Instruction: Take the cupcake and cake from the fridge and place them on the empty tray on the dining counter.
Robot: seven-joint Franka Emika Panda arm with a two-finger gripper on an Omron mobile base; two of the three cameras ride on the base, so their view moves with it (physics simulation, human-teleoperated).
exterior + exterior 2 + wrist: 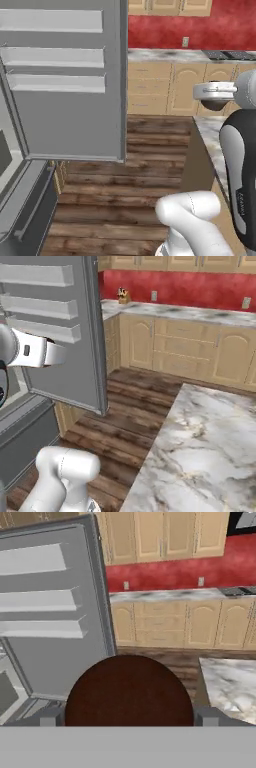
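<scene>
The fridge (55,612) stands ahead of my gripper (129,719) and off to its left, its grey door swung open with three white shelves across the inside. The dining counter (232,687), white marble with grey-brown veins, lies ahead to my right, lower than my hand. Between my fingertips (50,718) sits the cupcake (129,692), a round dark-brown top spanning nearly the whole gap. My jaws stand wide, closed around it, one grey tip showing at each side of the brown dome, so I am holding the cupcake up in front of the open fridge door.
</scene>
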